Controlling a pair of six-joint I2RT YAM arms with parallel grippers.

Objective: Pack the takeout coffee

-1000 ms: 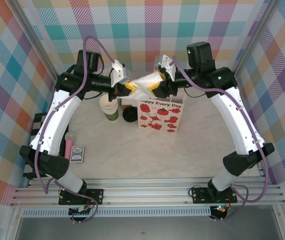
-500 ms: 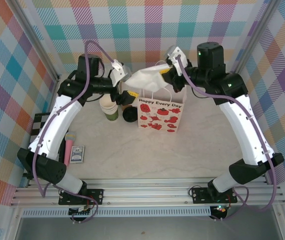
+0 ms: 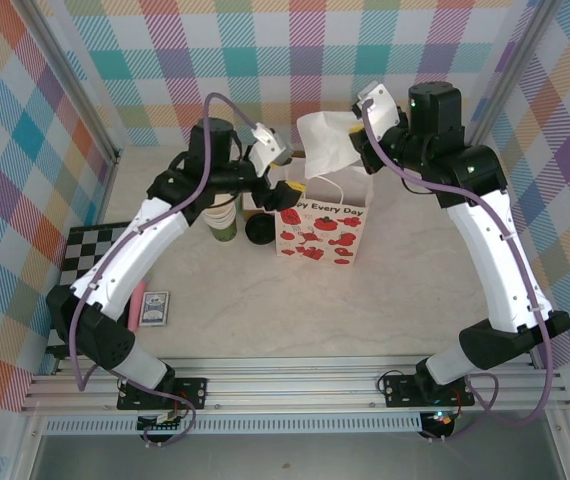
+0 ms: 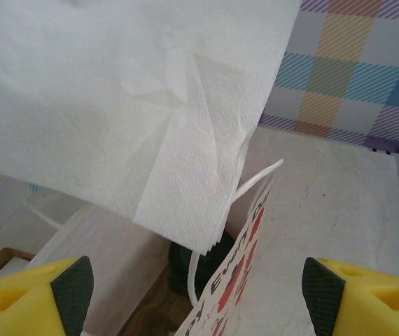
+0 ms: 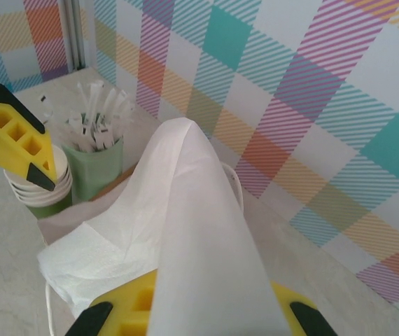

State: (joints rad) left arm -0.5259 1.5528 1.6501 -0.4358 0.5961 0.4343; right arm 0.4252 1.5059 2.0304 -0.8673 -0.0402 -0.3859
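Right gripper (image 3: 355, 142) clamped on a white napkin (image 3: 325, 145) above the paper gift bag (image 3: 320, 235); left gripper (image 3: 283, 180) with jaws spread, empty. Takeout coffee (image 3: 258, 231), seemingly the black-lidded cup, stands inside the bag

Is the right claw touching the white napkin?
Touching. In the right wrist view the right claw is shut on the white napkin, which drapes up out of its grip.

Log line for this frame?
right gripper: shut on napkin above gift bag | left gripper: open near bag | takeout coffee: inside bag
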